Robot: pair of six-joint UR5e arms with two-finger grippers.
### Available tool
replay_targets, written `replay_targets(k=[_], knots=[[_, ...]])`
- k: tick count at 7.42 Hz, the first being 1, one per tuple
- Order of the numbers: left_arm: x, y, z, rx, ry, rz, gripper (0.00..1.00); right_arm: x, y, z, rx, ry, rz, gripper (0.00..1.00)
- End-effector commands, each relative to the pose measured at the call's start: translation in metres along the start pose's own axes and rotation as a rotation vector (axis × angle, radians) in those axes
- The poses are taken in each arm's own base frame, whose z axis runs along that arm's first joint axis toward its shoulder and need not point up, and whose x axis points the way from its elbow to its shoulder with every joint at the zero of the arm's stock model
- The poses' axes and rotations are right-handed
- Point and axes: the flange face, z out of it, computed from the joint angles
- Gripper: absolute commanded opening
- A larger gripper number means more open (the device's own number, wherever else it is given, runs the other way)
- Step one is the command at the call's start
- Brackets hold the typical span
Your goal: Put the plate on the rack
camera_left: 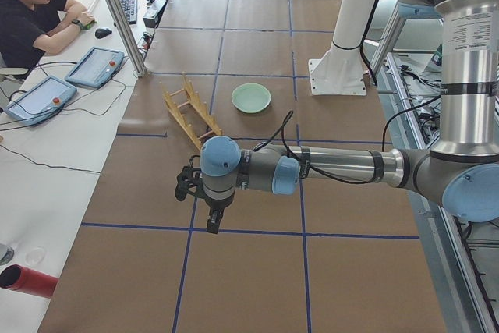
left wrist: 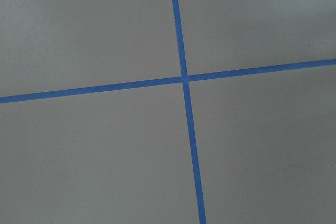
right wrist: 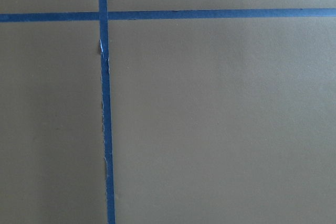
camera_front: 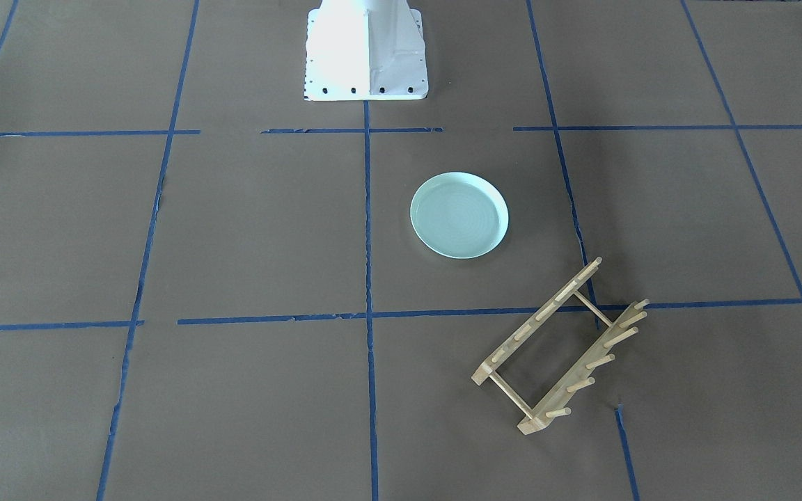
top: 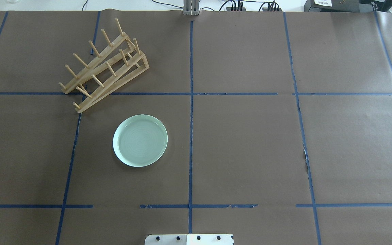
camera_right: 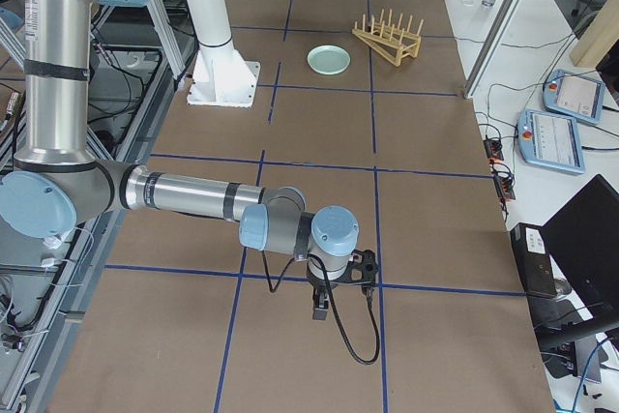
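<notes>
The pale mint-green plate lies flat and upright on the brown table, left of centre in the overhead view. The light wooden rack stands empty on the table, set at an angle, farther from the robot than the plate. Plate and rack are apart. My left gripper shows only in the exterior left view, far from both, and I cannot tell if it is open or shut. My right gripper shows only in the exterior right view, also far away, and I cannot tell its state. Both wrist views show only brown paper and blue tape.
The white robot base stands at the table's edge. An operator sits beside the table with teach pendants near him. A red cylinder stands on the side table. Blue tape lines grid the brown paper.
</notes>
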Motion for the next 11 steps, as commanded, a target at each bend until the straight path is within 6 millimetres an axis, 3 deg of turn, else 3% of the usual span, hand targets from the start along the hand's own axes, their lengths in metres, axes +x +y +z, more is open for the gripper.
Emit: replay_targets(k=[1,3,5,6,7,9,10,11], knots=[[0.020,-0.016,-0.010,0.026,0.040,0.039,1.00,0.000,0.000,0.001,-0.001,0.000,0.000,1.00],[0.046,-0.031,-0.010,0.063,0.082,0.103,1.00,0.000,0.000,0.000,0.000,0.000,0.001,1.00],[0.113,-0.050,-0.006,0.099,0.119,-0.044,1.00,0.000,0.000,0.000,0.001,0.000,0.000,1.00],[0.169,-0.077,0.006,0.085,0.159,-0.047,1.00,0.000,0.000,0.000,0.001,0.000,0.000,1.00],[0.224,-0.100,0.015,0.055,0.197,-0.158,1.00,0.000,0.000,0.000,-0.001,0.000,0.000,1.00],[0.378,-0.150,0.049,0.090,0.158,-0.292,1.00,0.000,0.000,0.000,0.000,0.000,0.001,1.00],[0.448,-0.154,0.069,0.019,0.142,-0.332,1.00,0.000,0.000,0.000,0.001,0.000,0.000,1.00],[0.511,-0.174,0.063,-0.032,0.075,-0.381,1.00,0.000,0.000,0.000,0.000,0.000,0.001,1.00]])
